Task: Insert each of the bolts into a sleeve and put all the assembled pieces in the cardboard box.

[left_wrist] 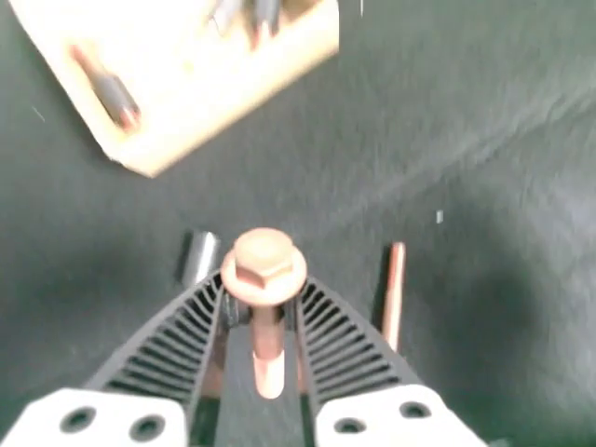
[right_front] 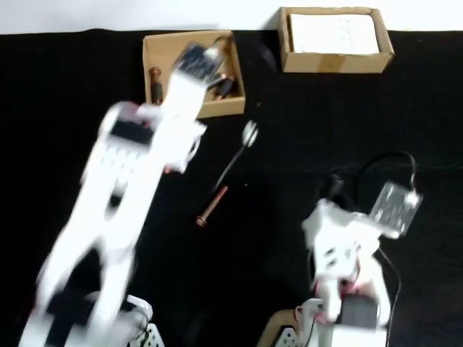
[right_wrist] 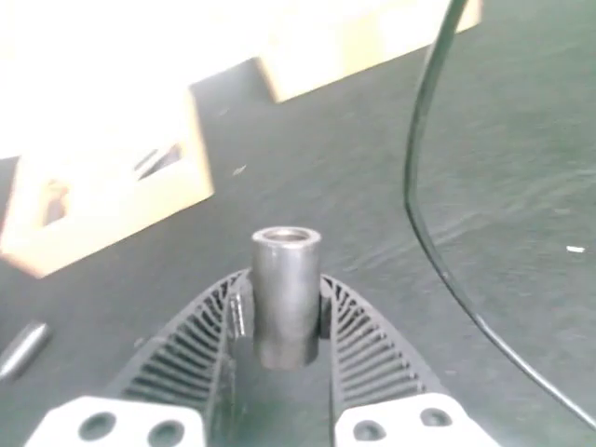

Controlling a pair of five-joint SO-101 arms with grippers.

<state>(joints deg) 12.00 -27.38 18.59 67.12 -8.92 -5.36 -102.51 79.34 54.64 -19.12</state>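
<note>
Right now the left gripper (left_wrist: 264, 285) has its ribbed fingers closed tight on a copper-coloured hex-head bolt (left_wrist: 268, 265), gripping the shank just under the head, which points away from the wrist. It hangs over the black cloth table (right_front: 325, 123), with the open brown cardboard box (left_wrist: 186, 121) ahead of it. In the box lie several dark assembled pieces (right_front: 154, 83) with copper ends. On the cloth near the held bolt lie a second copper-coloured bolt (left_wrist: 394, 293) and a short grey sleeve (left_wrist: 198, 256). The right gripper (right_wrist: 284, 284) is clamped on a dark grey metal sleeve (right_wrist: 286, 298), which stands upright between its fingers with the open bore on top. A thin black cable (right_wrist: 419, 186) curves across the cloth beside it.
</note>
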